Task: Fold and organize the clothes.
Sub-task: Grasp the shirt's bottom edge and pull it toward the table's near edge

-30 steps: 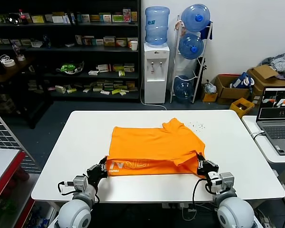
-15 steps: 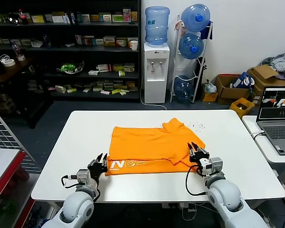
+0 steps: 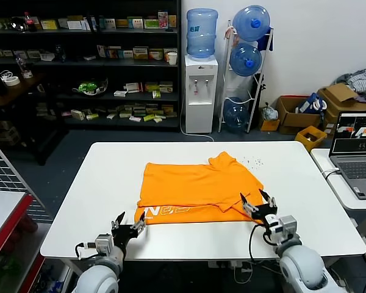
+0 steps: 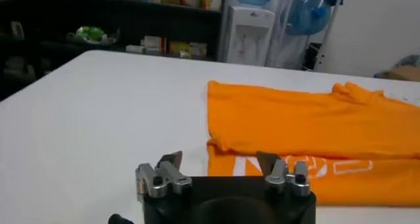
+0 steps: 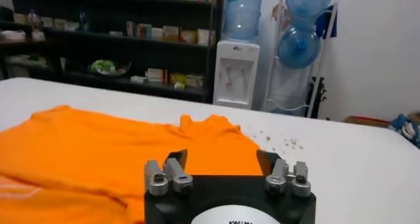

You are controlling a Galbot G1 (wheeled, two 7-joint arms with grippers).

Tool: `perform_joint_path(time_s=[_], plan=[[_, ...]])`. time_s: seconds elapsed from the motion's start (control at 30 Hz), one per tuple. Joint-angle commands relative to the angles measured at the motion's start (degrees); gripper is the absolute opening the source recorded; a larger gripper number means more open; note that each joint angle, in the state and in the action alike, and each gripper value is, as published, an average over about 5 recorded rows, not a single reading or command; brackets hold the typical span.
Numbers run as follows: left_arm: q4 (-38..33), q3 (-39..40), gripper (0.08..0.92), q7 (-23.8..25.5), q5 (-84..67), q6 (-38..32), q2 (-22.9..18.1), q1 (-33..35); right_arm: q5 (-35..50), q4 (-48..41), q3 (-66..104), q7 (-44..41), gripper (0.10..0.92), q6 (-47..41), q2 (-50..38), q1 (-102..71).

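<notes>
The orange T-shirt lies on the white table, folded, with white lettering along its near strip. It also shows in the left wrist view and the right wrist view. My left gripper is open and empty, just off the shirt's near left corner, near the table's front edge. My right gripper is open and empty at the shirt's near right corner. In the wrist views both grippers stand open with nothing between the fingers.
A laptop sits on a side table at the right. Shelves, a water dispenser and a bottle rack stand behind the table. Cardboard boxes with grey-blue cloth are at the far right. A red-framed rack stands at the left.
Both grippers have let go of the shirt's near edge and opened. The lifted fold has dropped flat on the table.
</notes>
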Motion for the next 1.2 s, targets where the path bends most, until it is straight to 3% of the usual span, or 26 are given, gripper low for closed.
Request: perform_joint_path(time_s=[0.03, 0.57, 0.8, 1.2], plan=[[-3.1, -0.5, 0.817, 0.7, 0.4, -0.4, -2.0, 6.0, 2.1, 0.5, 5.7, -4.7, 0.821, 2.2, 1.0, -9.6], [2.9, -1.1, 0.823, 2.4, 1.7, -1.6, -3.7, 0.2, 2.2, -4.2, 4.2, -4.3, 0.797, 1.3, 3.5, -5.0], [3.1, -0.4, 0.807, 1.8, 2.0, -1.2, -3.9, -0.2, 1.8, -4.4, 3.5, -4.4, 0.606, 0.7, 3.7, -4.3], [3.5, 0.2, 0.485, 1.7, 1.9, -0.5, -4.0, -0.5, 2.2, -4.3, 3.7, -3.9, 0.259, 0.4, 3.5, -4.3]])
